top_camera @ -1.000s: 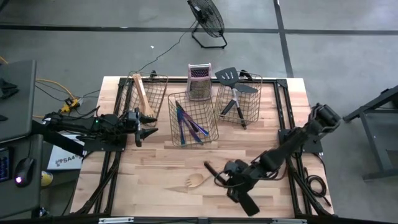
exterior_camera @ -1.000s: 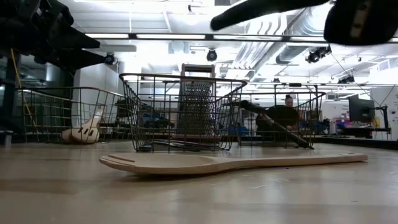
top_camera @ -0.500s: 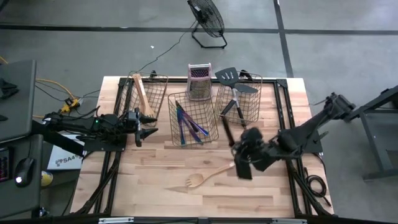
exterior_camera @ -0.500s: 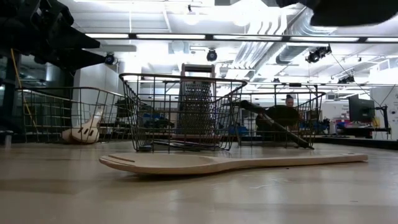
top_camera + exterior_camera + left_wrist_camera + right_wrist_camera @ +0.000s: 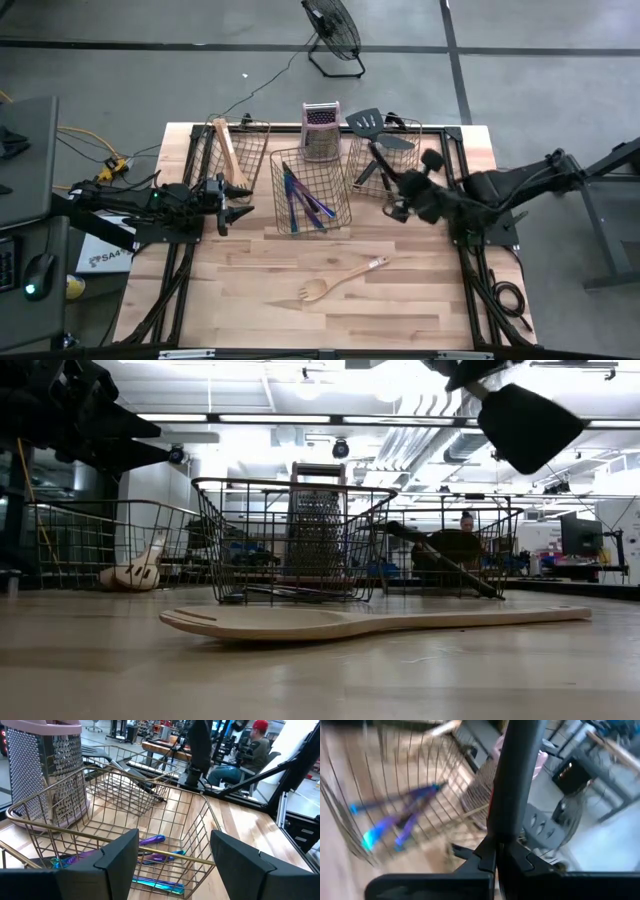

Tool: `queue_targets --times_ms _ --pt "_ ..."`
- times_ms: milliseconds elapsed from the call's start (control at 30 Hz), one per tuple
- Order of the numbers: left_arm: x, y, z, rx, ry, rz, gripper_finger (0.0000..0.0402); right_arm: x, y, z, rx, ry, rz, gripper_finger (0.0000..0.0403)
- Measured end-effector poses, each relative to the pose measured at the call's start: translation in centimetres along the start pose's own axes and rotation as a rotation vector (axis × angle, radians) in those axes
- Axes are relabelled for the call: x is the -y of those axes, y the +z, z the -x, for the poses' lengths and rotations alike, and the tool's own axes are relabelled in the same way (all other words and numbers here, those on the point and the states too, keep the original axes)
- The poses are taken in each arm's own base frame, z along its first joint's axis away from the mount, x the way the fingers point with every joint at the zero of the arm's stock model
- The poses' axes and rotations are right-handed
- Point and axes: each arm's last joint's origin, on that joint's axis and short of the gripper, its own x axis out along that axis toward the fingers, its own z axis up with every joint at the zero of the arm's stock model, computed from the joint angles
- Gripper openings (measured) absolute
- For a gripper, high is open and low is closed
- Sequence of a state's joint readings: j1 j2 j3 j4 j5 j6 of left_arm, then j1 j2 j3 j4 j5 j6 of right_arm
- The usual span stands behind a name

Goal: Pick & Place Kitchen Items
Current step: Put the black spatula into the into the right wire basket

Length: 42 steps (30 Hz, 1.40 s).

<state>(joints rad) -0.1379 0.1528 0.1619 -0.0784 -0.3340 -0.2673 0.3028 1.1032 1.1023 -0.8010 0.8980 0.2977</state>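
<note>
My right gripper (image 5: 404,205) is shut on a black spatula with a red-black handle. It is raised beside the near right corner of the right wire basket (image 5: 385,160), which holds other black spatulas. The held spatula's blade (image 5: 530,425) shows high in the low view. A pale wooden fork (image 5: 335,283) lies flat on the table. The middle basket (image 5: 310,190) holds purple-blue cutlery (image 5: 150,841). A wooden utensil (image 5: 228,150) leans in the left basket. My left gripper (image 5: 172,865) waits open and level at the middle basket's left side. My right gripper pinches the spatula's handle (image 5: 496,837) between its two fingers (image 5: 487,861), which lie across it. The spatula is lifted clear of the table. Its blade (image 5: 432,160) sticks out toward the far right of the gripper.
A metal box grater (image 5: 320,130) stands behind the middle basket. Bare table lies around the wooden fork toward the near edge. A fan (image 5: 335,30) stands on the floor beyond the table. A person (image 5: 250,745) sits in the room behind.
My right gripper has risen from low over the near part of the table and gone toward the far edge, up to the right basket. It has rolled and turned as it went. The black spatula has swung about with it, its blade now pointing far-right instead of near.
</note>
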Motion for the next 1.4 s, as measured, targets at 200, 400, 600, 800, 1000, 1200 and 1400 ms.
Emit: queue_targets --times_ms 200,400,600,800,1000,1200,1400 --pt "0.0 0.0 0.0 0.0 0.0 0.0 0.0244 1.9 0.6 -2.6 -0.058 0.09 0.398 0.0003" --pt "0.0 0.0 0.0 0.0 0.0 0.0 0.0244 4.2 0.5 -5.5 -0.106 0.193 0.799 0.0003" --pt "0.0 0.0 0.0 0.0 0.0 0.0 0.0244 5.8 -0.4 -10.0 -0.275 0.159 1.051 0.0003" --pt "0.0 0.0 0.0 0.0 0.0 0.0 0.0244 7.4 -1.5 -13.9 -0.463 0.097 1.309 0.0003" --pt "0.0 0.0 0.0 0.0 0.0 0.0 0.0244 7.9 -2.6 -16.3 -0.545 0.166 1.436 0.0003" --pt "0.0 0.0 0.0 0.0 0.0 0.0 0.0244 7.9 -2.6 -16.8 -0.506 0.223 1.506 0.0003" --pt "0.0 0.0 0.0 0.0 0.0 0.0 0.0244 7.8 -3.0 -16.9 -0.461 0.286 1.495 0.0003"
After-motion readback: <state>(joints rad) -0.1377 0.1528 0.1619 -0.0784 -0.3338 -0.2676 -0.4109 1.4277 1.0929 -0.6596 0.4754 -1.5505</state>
